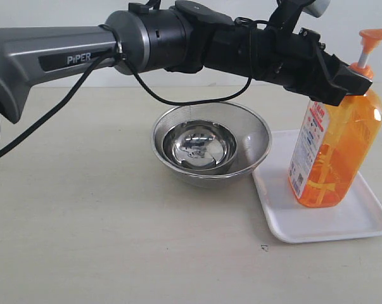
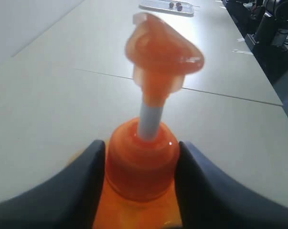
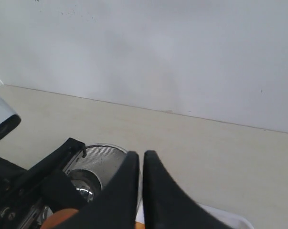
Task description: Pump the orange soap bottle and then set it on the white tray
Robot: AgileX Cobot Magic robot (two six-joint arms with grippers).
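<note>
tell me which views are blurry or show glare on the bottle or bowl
Left wrist view: the orange soap bottle looks soft and its pump head blurred; exterior view: sharp, bright glare spots inside the steel bowl; right wrist view: dark jaws slightly soft.

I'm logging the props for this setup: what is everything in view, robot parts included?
orange soap bottle: one, translucent orange with a white-red-blue label, standing on the tray.
white tray: one, white, on the table at the right of the exterior view.
mesh bowl: one, silver, mid-table beside the tray.
steel bowl: one, shiny silver, inside the mesh bowl.
table: one, pale beige, under everything.
left hand: one, black, closed on the bottle's neck below the pump.
right hand: one, black, fingers together, holding nothing, raised near the bottle.
</note>
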